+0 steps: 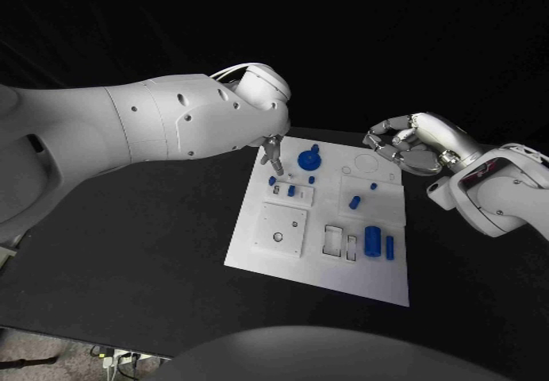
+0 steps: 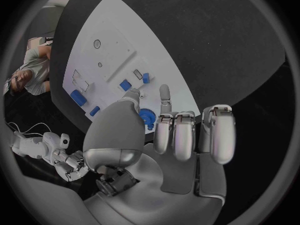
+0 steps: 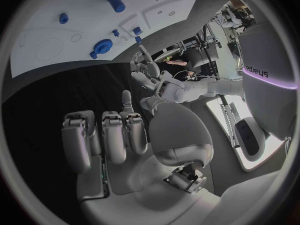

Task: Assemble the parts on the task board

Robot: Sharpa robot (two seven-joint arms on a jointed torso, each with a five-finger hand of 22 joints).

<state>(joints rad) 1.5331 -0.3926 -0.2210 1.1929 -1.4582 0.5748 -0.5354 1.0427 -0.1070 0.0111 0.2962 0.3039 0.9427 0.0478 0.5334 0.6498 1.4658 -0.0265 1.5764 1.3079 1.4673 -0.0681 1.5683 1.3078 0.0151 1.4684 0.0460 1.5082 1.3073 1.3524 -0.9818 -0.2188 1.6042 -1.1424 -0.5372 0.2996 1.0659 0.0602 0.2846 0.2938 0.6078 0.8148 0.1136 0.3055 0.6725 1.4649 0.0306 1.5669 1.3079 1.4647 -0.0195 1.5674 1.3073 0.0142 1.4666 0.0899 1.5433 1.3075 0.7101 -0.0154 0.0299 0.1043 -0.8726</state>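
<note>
Parts [image 1: 373, 238]: small, stiff, light plastic, likely slippery; pinch by sides. Left hand [image 1: 272, 152] over task board [image 1: 286, 262], fingers apart, holding nothing; right hand [image 1: 403, 141] curled, empty.

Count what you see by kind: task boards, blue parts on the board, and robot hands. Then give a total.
task board: 1
blue parts: 8, taking the gear with its knob as one
hands: 2, the left hand and the right hand
Total: 11
</note>
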